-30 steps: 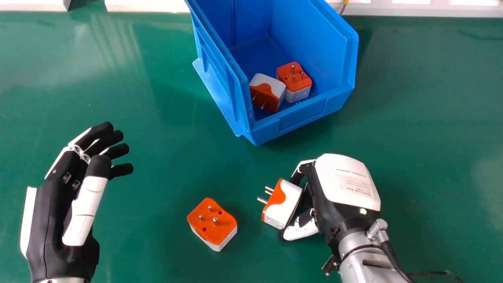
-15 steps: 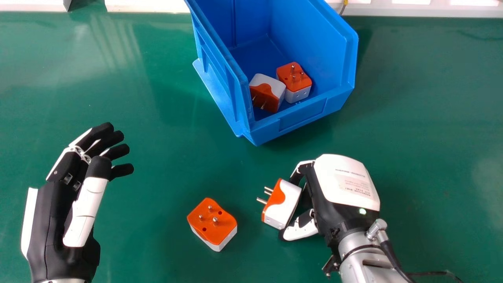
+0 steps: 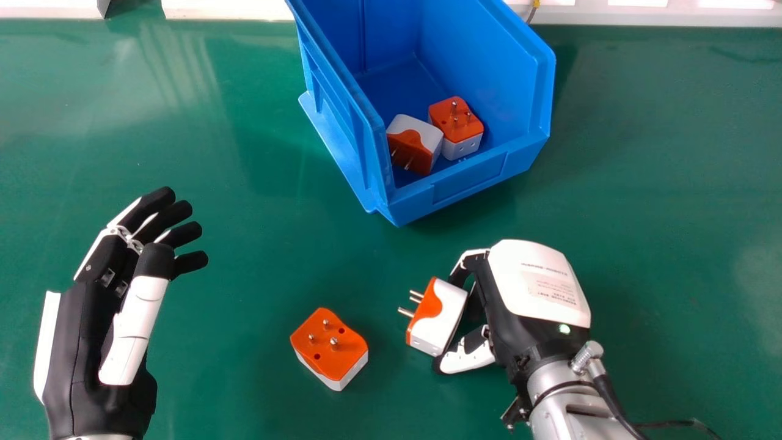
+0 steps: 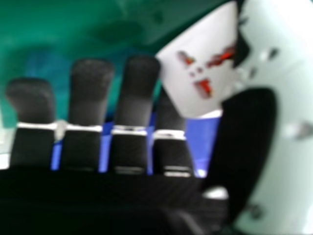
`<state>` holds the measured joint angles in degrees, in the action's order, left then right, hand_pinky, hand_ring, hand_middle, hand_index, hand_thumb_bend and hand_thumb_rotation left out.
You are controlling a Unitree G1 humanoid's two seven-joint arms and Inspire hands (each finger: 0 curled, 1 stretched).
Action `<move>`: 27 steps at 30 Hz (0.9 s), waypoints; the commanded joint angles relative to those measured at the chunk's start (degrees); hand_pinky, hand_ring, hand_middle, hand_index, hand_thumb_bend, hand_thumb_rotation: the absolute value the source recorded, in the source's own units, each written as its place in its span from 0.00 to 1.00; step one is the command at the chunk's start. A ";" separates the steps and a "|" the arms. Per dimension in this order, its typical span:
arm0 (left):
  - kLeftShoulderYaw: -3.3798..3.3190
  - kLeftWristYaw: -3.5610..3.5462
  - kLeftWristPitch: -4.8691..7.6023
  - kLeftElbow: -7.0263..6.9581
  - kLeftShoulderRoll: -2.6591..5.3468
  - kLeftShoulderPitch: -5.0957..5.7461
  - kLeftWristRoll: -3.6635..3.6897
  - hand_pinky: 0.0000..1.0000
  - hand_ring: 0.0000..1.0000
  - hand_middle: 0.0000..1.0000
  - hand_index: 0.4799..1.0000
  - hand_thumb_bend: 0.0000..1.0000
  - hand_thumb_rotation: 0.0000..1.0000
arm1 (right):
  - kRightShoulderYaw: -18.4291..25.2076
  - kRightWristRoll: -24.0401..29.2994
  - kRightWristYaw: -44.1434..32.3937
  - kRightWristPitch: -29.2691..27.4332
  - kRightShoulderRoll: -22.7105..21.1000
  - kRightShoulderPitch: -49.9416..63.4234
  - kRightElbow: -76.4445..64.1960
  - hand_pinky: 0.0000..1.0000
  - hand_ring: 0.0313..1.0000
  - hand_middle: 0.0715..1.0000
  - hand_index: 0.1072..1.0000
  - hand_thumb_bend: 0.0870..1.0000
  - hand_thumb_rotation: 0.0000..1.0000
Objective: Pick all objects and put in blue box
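My right hand (image 3: 507, 299), at the lower right of the head view, is shut on an orange and white plug adapter (image 3: 441, 315), its pins pointing left. In the right hand view my right hand (image 4: 134, 98) has the white face of that adapter (image 4: 203, 66) between fingers and thumb. Left of it, a second adapter (image 3: 330, 345) rests on the green table with pins up. Two more adapters, one tilted (image 3: 415, 137) and one with pins up (image 3: 457, 122), lie inside the blue box (image 3: 470, 183). My left hand (image 3: 91, 324) is open at the lower left.
The box stands at the top centre of the green table (image 3: 244, 153), its low front wall facing the hands. A white ledge (image 3: 226, 8) runs along the table's far edge. A black cable (image 3: 666, 423) trails beside the right forearm.
The left hand has shifted very slightly, its fingertips a touch higher. The right hand stays in place with the adapter, and the other adapters have not moved.
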<state>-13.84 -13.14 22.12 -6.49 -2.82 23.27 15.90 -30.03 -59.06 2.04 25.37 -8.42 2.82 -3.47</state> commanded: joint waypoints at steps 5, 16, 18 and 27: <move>0.12 0.10 0.28 -2.17 0.13 0.37 0.43 0.70 0.77 0.80 0.57 0.86 0.67 | 0.71 -0.62 -0.23 0.35 -1.79 0.80 -1.11 0.19 0.26 0.38 0.48 0.46 0.00; 0.21 0.43 -0.24 -2.79 0.04 0.20 0.23 0.71 0.78 0.80 0.58 0.85 0.68 | 0.97 -1.47 -0.79 0.62 -2.49 2.74 -7.24 0.19 0.26 0.37 0.47 0.46 0.00; 0.20 0.35 -0.03 -2.75 -0.07 0.12 0.16 0.71 0.78 0.80 0.58 0.85 0.68 | 0.99 -1.69 -0.69 0.11 -3.02 3.23 -8.40 0.19 0.26 0.37 0.47 0.46 0.00; 0.13 1.08 -0.97 -3.78 -0.22 0.16 -0.32 0.70 0.77 0.80 0.58 0.85 0.68 | 1.90 -3.96 -2.44 0.91 -3.46 7.29 -17.13 0.17 0.24 0.36 0.46 0.46 0.00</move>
<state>-13.70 -12.26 20.91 -8.56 -2.79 23.31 15.80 -28.82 -61.56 -0.45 26.33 -11.77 9.40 -17.58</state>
